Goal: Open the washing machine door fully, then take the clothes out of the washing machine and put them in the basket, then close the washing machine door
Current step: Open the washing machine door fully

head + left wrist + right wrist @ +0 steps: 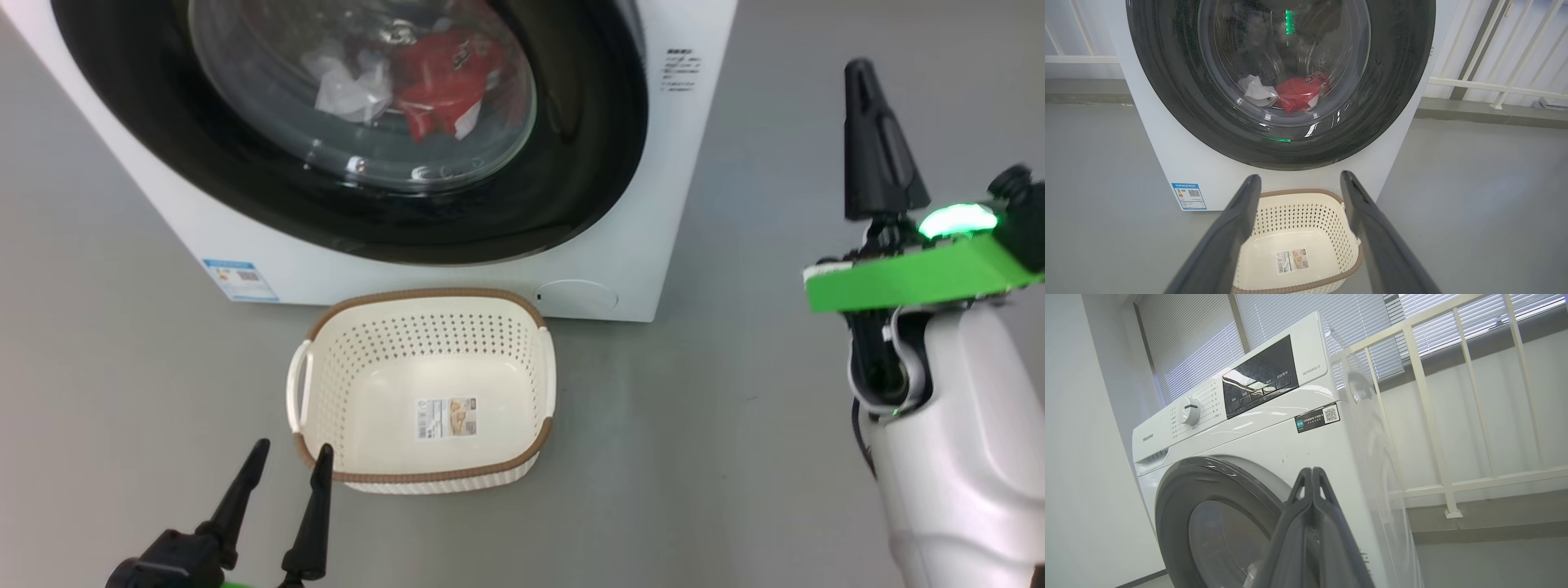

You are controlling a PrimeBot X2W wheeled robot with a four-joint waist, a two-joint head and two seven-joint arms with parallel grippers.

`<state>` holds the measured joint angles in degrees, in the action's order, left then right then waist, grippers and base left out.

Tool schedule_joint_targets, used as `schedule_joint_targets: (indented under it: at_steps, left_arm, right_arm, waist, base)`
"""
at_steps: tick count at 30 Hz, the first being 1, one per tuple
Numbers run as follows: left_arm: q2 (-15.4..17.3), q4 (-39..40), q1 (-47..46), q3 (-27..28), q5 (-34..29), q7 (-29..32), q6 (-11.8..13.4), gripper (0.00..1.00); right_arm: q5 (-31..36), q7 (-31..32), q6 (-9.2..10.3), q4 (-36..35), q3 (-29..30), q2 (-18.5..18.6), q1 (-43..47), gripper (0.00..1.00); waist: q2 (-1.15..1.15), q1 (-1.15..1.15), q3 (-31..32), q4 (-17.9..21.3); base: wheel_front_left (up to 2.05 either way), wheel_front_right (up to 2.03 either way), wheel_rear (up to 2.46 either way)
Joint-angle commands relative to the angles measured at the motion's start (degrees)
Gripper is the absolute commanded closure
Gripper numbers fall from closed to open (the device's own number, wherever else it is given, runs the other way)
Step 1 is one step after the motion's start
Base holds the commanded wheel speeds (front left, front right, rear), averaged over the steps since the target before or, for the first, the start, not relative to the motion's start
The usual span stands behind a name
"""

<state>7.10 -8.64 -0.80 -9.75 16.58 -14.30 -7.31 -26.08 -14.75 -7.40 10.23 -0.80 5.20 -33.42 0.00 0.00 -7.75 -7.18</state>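
A white front-loading washing machine (pixel 694 204) stands on a grey floor, seen from above. Its round door (pixel 588 163) is closed, with a wide glossy black rim around a bulging clear window. Through the glass, a red garment (pixel 445 82) and a crumpled white cloth (pixel 351 86) lie low in the drum. Just in front of the machine sits an empty cream plastic basket (pixel 424 296) with perforated walls and a brown woven-look rim.

The left gripper (pixel 292 449) hovers near the basket's near-left corner, its two dark fingers spread wide and holding nothing. The right gripper (pixel 861 77) is raised off to the machine's right, well clear of it, with its fingers pressed flat together and nothing between them.

The door looks rigid and fairly weighty, and its polished rim is likely slippery. No handle or recess can be made out, so the outer edge of the rim seems the place to hook and pull. The clothes should be light, soft and limp, and a pinch on a raised fold ought to lift them, though they may drag or snag on the drum's lip.
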Motion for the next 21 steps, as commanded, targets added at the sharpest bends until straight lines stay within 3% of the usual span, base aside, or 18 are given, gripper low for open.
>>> schedule_joint_targets:
  at_steps: [1, 8, 12, 21]
  left_arm:
    - [1.02, 1.5, -2.12, 1.57, 0.29, -0.7, -0.18, 0.0]
    - [1.55, 1.6, -3.27, 0.63, 1.45, -0.7, -0.18, 0.0]
    - [1.67, 1.43, -4.15, 0.38, 2.11, -0.7, -0.18, 0.0]
    - [2.02, 1.1, -6.89, -1.33, 3.57, -0.7, -0.18, 0.0]
  right_arm:
    - [-1.18, -0.25, -0.09, -0.82, -0.95, -0.27, -1.93, 1.0]
    - [-8.49, -0.25, -0.09, 6.66, -1.47, 2.2, -8.18, 1.0]
    - [-13.43, -0.21, -0.09, 11.86, -4.85, 4.36, -11.62, 1.0]
    - [-28.82, 8.27, -0.09, 20.89, -13.38, 9.1, -20.16, 1.0]
  waist:
    - [0.0, 0.0, -1.02, -1.06]
    - [0.0, 0.0, -3.36, -2.8]
    - [0.0, 0.0, -5.02, -3.6]
    - [0.0, 0.0, -8.71, -5.12]
  base:
    - [0.0, 0.0, 0.0]
    - [0.0, 0.0, 0.0]
    - [0.0, 0.0, 0.0]
    - [0.0, 0.0, 0.0]
